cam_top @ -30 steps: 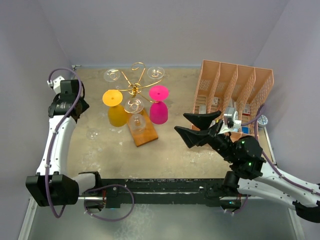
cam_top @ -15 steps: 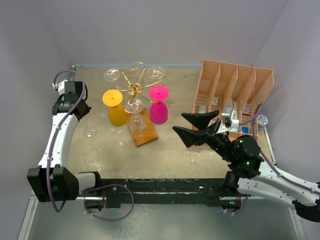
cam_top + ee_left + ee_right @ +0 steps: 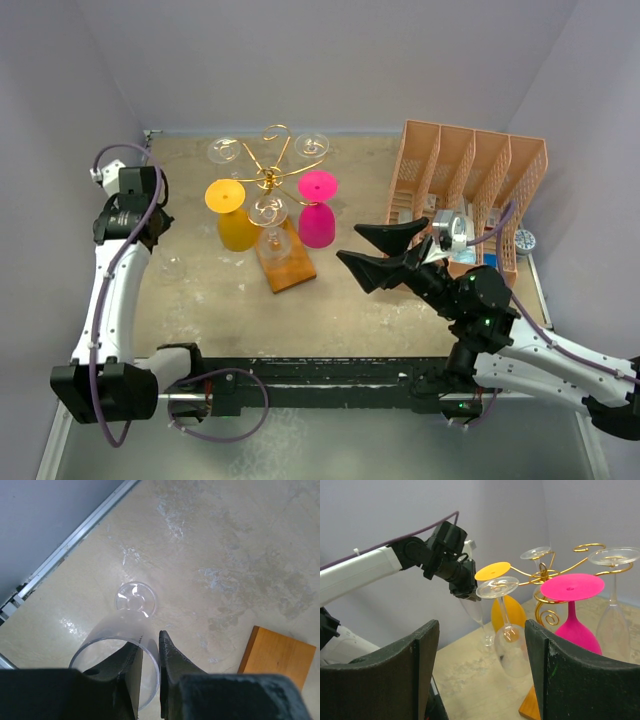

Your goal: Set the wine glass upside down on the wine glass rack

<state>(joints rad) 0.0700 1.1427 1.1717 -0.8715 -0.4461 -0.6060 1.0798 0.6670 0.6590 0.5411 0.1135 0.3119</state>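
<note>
Sandy tabletop (image 3: 200,300), left edge: left gripper (image 3: 148,642) pinches the clear wine glass (image 3: 125,630) by its thin rim, bowl up; inverting it risks a slip or crack; right gripper (image 3: 352,245) gapes empty; the crowded wine glass rack (image 3: 270,180) near the middle of the table could snag it.

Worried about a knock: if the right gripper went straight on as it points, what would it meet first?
Probably the clear hanging glass on the near side of the wine glass rack, dead ahead of the open right gripper; depth is uncertain.
</note>
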